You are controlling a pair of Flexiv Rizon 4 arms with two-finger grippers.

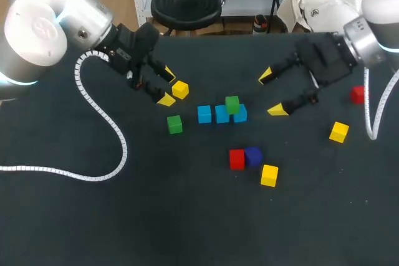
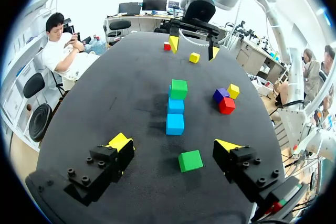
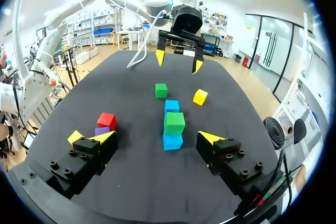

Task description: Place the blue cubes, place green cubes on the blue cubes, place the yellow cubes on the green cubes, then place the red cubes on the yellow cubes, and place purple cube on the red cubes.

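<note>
Surface: wide dark matte surface, with the coloured cubes spread over its middle and right side.
Left arm: big silver left arm in from the left corner, its white ribbed cable looping across the surface.
Right arm: silver right arm coming in from the right corner.
Left hand: left hand spread wide and empty, with a small yellow cube just beside its tips.
Right hand: right hand also wide open, holding nothing, just right of the blue row.
Blue row: three light blue cubes side by side, mid-surface between the two hands.
Stacked green: green cube up on the row, toward its right end.
Loose green: second green cube flat on the surface, left of the row.
Yellows: second yellow cube far right; third yellow cube near the front.
Reds: red cube touching the purple cube; other red cube by the right arm.
</note>
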